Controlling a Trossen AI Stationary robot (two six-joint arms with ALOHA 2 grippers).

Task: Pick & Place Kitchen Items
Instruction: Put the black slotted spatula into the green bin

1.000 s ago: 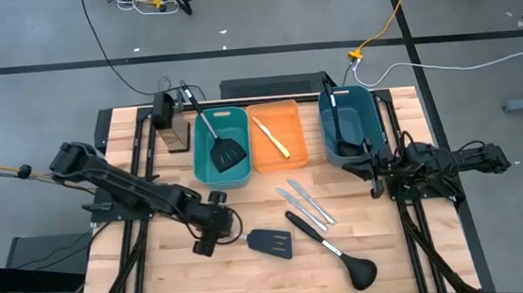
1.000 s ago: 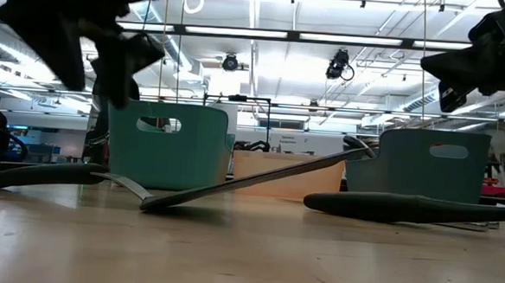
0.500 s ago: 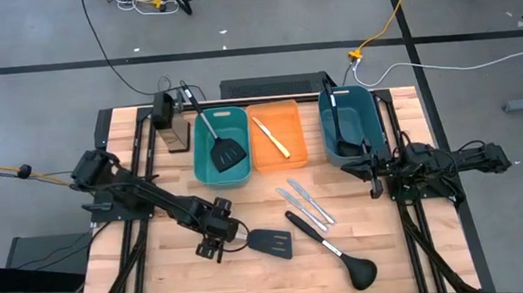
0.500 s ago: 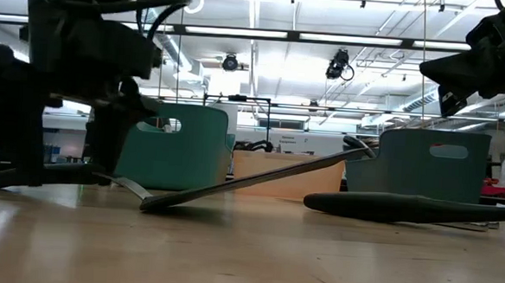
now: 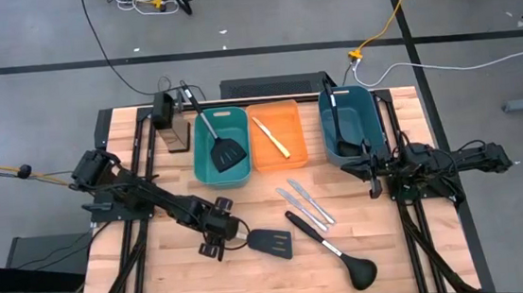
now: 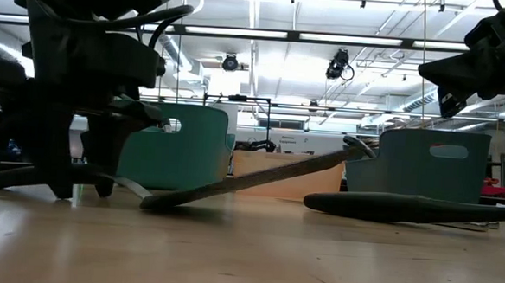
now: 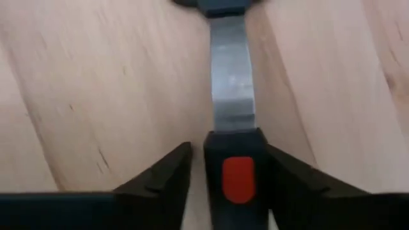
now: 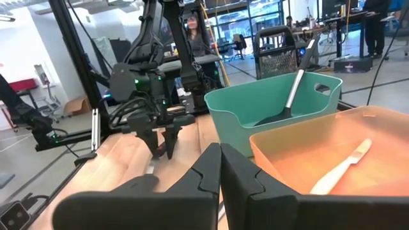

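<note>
Your left gripper (image 5: 223,239) was down at the counter (image 5: 254,280) with its fingers (image 7: 160,182) parted on either side of the spatula (image 5: 268,243) handle, the red mark between them; whether they pressed it I cannot tell. The spatula's blade sloped up off the counter just ahead of the fingers, beyond it the ladle (image 5: 337,252) and two knives (image 5: 303,203). Your right gripper (image 5: 372,168) hung with its fingers pressed together and empty, beside the dark teal bin (image 5: 328,133). Another spatula (image 5: 213,135) sat in the teal bin (image 5: 202,166), a yellowish stick (image 5: 271,136) in the orange bin (image 5: 293,159).
</note>
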